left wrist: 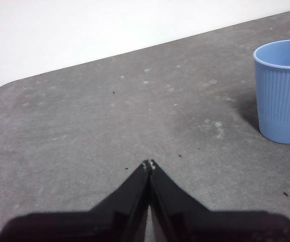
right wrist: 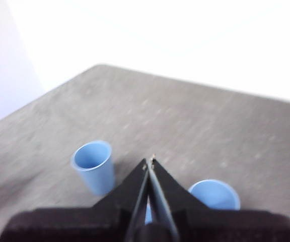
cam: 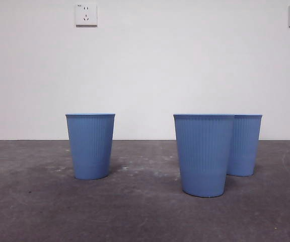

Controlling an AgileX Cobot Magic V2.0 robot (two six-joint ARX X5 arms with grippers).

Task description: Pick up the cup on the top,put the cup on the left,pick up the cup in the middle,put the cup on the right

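**Inspector:** Fingers first. Left gripper (left wrist: 149,164): both black jaws pressed together tip to tip, nothing between them, touching nothing. It hangs above bare grey table (left wrist: 84,141).

**Clerk:** And the right one?

**Inspector:** Right gripper (right wrist: 150,160): same condition, jaws closed to a single point, empty, held high over the table. Its picture is somewhat blurred.

**Clerk:** Location of the cups?

**Inspector:** Three ribbed blue plastic cups, all upright and open-mouthed, none stacked. The lone blue cup (cam: 90,146) stands apart from the other two; it sits well off to one side of the left fingertips (left wrist: 282,91), not touched by them. In the right wrist view that cup (right wrist: 93,166) lies just beside the closed tips, lower down on the table.

**Clerk:** The other two?

**Inspector:** The nearer blue cup (cam: 204,154) stands in front of the rear blue cup (cam: 245,145) and partly hides it; contact between them cannot be determined. One of the pair (right wrist: 215,195) shows beneath the right jaws, on the opposite side from the lone cup.

**Clerk:** Background?

**Inspector:** White wall with two white wall sockets (cam: 86,14).
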